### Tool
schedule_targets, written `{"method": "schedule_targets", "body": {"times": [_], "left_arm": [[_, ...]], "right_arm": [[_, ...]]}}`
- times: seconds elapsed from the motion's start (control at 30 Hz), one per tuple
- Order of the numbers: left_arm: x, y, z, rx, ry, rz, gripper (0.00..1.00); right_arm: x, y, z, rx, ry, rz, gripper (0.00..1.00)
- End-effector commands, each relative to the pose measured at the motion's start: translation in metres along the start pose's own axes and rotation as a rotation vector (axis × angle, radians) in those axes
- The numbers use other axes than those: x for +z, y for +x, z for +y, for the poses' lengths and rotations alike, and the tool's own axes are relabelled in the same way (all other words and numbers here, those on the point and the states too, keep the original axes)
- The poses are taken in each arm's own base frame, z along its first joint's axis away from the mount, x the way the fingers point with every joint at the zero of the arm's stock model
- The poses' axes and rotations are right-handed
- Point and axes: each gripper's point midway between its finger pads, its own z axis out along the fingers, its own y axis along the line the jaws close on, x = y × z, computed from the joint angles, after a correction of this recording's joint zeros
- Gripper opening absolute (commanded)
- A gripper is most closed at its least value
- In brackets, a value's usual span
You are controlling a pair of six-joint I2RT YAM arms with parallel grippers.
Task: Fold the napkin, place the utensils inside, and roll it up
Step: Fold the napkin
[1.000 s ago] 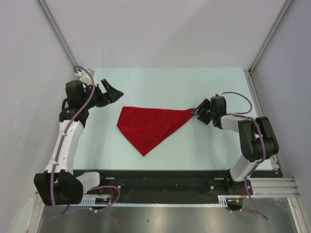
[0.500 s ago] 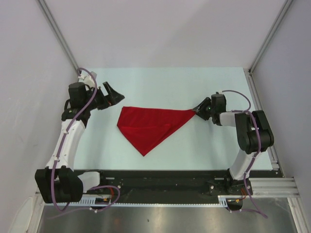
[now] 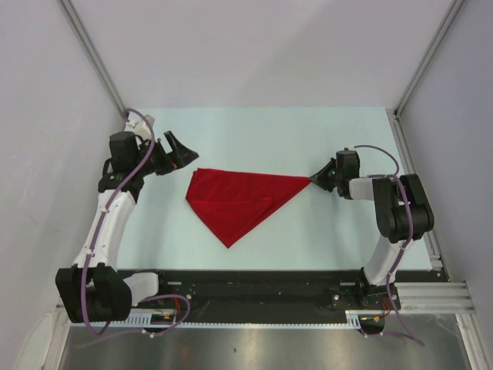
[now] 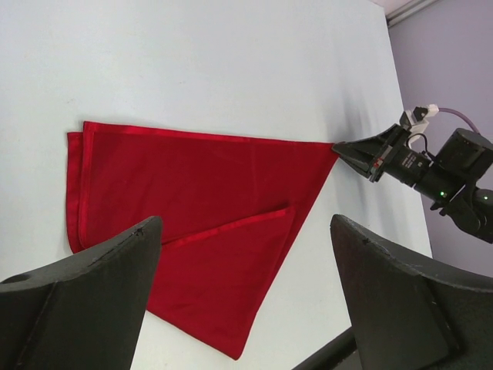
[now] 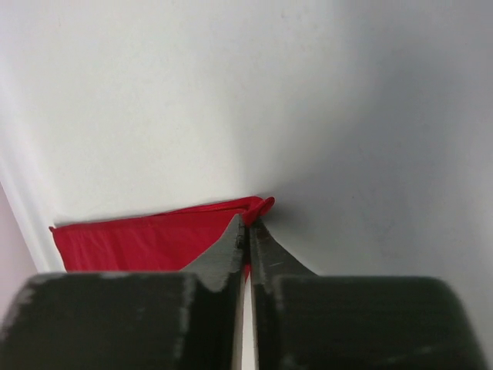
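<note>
Napkin [image 3: 239,199]: looks soft, limp, light; take by corners. Right pincer [image 3: 314,179] clenched on its right corner; left pincer [image 3: 185,146] released.

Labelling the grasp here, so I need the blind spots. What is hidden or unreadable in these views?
Right wrist: how much napkin corner is pinched, covered by the right gripper, its jaws shut on it.
Left wrist: the napkin's near-left edge, behind the open left gripper.
Top view: the pinch is too small to read.
The utensil shows in no view.
</note>
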Motion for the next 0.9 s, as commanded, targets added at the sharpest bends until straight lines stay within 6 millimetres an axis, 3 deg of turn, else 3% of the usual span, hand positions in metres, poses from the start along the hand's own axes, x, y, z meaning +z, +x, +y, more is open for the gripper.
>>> {"method": "schedule_targets", "body": {"times": [0.0,0.23,0.3,0.4,0.5,0.6,0.63,0.73,0.77,0.83,0.87], "left_arm": [[0.000,0.000,-0.008,0.029,0.044,-0.006,0.95],[0.000,0.002,-0.009,0.025,0.052,-0.005,0.95],[0.001,0.003,-0.009,0.019,0.058,0.001,0.95],[0.001,0.004,-0.010,0.016,0.069,0.004,0.95],[0.002,0.005,-0.009,0.014,0.066,0.005,0.95],[0.002,0.005,-0.010,0.011,0.070,0.004,0.95],[0.002,0.006,-0.010,0.010,0.072,0.007,0.95],[0.002,0.007,-0.010,0.010,0.075,0.005,0.95],[0.001,0.006,-0.010,0.012,0.075,0.002,0.95],[0.001,0.007,-0.010,0.011,0.076,0.003,0.95],[0.001,0.006,-0.010,0.011,0.075,0.001,0.95]], "right_arm": [[0.001,-0.017,0.009,0.012,-0.043,-0.044,0.00],[-0.020,-0.055,0.021,0.015,-0.129,-0.150,0.00],[-0.030,-0.065,0.037,-0.042,-0.180,-0.181,0.00],[-0.047,-0.064,0.073,-0.140,-0.303,-0.191,0.00],[-0.062,-0.044,0.109,-0.231,-0.397,-0.179,0.00],[-0.078,-0.010,0.146,-0.340,-0.508,-0.155,0.00],[-0.081,0.015,0.161,-0.387,-0.553,-0.118,0.00],[-0.088,0.049,0.182,-0.474,-0.624,-0.076,0.00],[-0.090,0.074,0.190,-0.507,-0.653,-0.032,0.00],[-0.082,0.099,0.189,-0.547,-0.659,0.023,0.00],[-0.084,0.121,0.194,-0.570,-0.691,0.071,0.00]]}}
